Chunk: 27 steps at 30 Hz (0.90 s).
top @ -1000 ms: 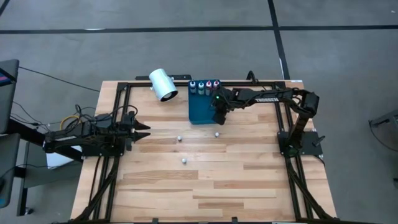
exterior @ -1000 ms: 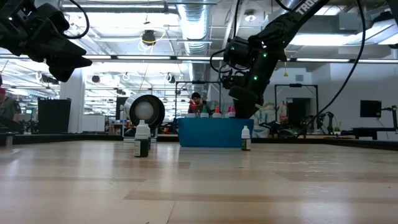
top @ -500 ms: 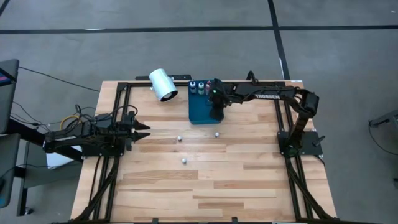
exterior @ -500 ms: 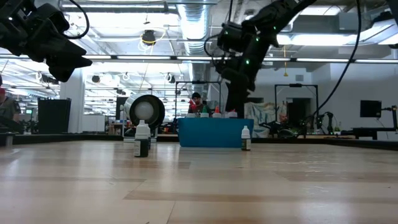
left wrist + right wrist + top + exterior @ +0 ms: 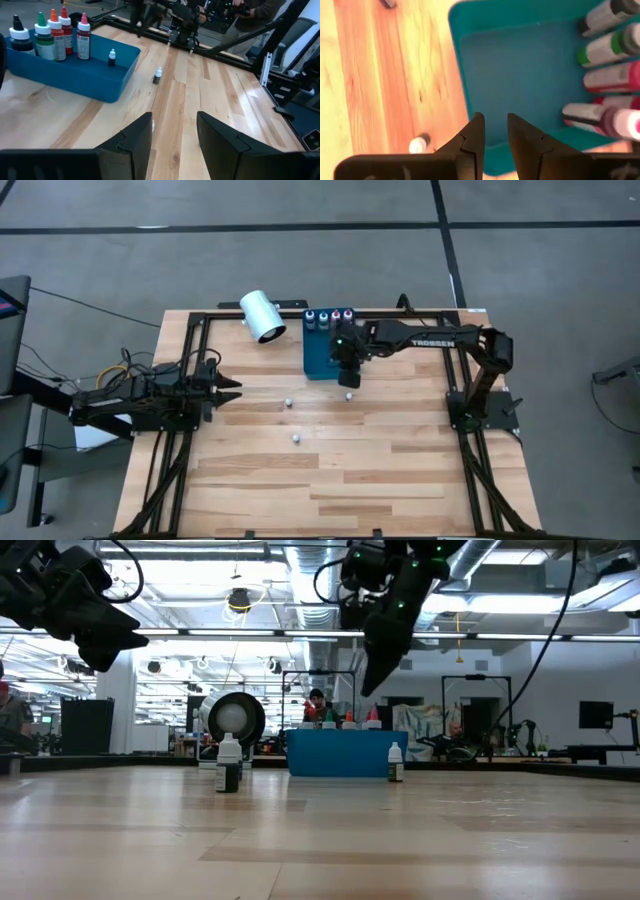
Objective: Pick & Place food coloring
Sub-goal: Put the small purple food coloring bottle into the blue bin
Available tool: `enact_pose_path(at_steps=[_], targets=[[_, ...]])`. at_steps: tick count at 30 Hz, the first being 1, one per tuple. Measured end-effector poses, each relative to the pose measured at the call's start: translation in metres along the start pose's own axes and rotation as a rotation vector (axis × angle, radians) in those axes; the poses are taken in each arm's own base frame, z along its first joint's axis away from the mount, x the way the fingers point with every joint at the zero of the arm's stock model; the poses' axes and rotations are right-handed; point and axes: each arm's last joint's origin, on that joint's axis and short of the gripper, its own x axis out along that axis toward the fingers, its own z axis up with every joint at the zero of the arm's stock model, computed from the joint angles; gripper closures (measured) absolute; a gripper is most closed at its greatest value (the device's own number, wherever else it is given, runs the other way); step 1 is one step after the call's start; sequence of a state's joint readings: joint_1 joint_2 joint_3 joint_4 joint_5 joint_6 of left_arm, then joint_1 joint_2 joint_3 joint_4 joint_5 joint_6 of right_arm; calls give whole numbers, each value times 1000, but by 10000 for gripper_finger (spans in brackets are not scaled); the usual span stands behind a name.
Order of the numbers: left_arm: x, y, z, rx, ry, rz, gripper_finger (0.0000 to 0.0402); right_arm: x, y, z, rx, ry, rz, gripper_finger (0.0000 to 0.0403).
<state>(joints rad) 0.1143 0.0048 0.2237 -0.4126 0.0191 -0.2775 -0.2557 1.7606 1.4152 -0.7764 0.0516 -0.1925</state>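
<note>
Four food coloring bottles [image 5: 328, 316] with black, green, red and pink tops stand at the far end of the blue tray [image 5: 318, 358]; the left wrist view shows these bottles [image 5: 50, 35] and a tiny one [image 5: 112, 57] inside the tray. Three tiny white bottles stand on the wood [image 5: 348, 393] [image 5: 288, 402] [image 5: 297, 438]. My right gripper [image 5: 368, 688] hangs high over the tray's near end, fingers pointing down, slightly open and empty [image 5: 495, 120]. My left gripper [image 5: 236, 390] waits open at the table's left, also empty [image 5: 175, 125].
A large white cylinder [image 5: 262, 316] lies on its side at the far edge, left of the tray. Black frame rails [image 5: 190, 370] run along the table's sides. Bare wood stretches across the near half [image 5: 340, 480]. People show in the room beyond [image 5: 315, 700].
My right gripper has risen from just above the tray's rim to well above it, shifting a little toward the table's left. The bottles and the tray have stayed put.
</note>
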Motion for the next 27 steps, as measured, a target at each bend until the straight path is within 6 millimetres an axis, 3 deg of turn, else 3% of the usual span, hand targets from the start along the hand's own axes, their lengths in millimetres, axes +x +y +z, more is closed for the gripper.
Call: enact_pose_path(at_steps=[7, 18, 27], targets=[[0, 0, 0, -27, -1, 4, 256, -22, -4, -11, 49, -32, -13, 332], [0, 1, 0, -80, -11, 28, 256, -51, 7, -68, 224, -181, -30, 332], [0, 2, 2, -166, -42, 71, 256, -68, 29, -109, 313, -307, -88, 332]])
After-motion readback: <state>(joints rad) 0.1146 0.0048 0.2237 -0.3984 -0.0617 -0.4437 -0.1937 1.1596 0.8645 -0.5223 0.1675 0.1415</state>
